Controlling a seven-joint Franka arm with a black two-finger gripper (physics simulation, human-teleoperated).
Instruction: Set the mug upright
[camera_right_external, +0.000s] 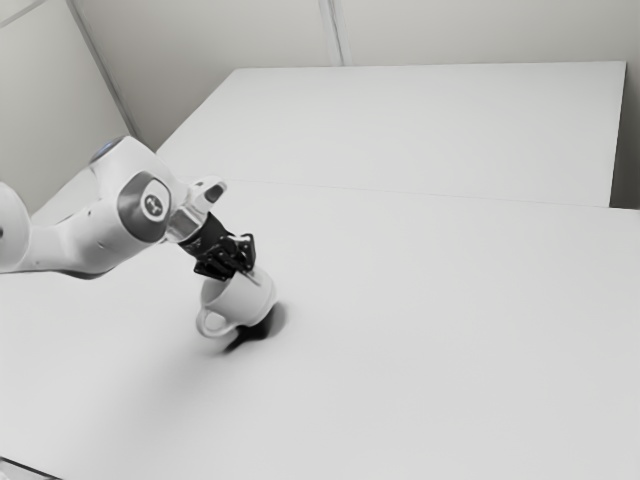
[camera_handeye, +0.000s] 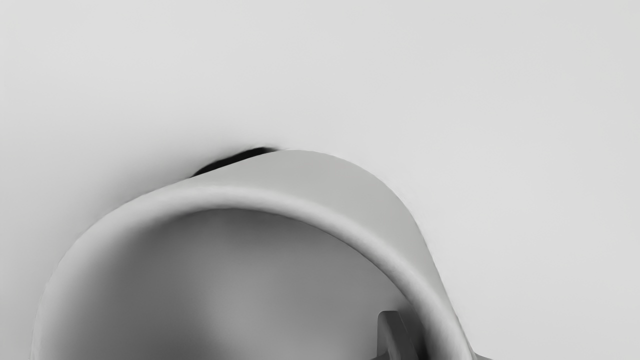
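The white mug is being gripped by its wall in the black gripper, which is being kept closed on it, with one finger being held inside the cup and the other being pressed against its outside. The mug is being held at a tilt, not upright: its mouth is being turned up toward the gripper and the exterior view's left, while its base is being pointed down toward the exterior view's right. The handle is being held out low on the exterior view's left. A dark shadow is being cast just beside the base on the pale table; whether the table is being touched by the mug cannot be told. The gripper is being carried by the white arm.
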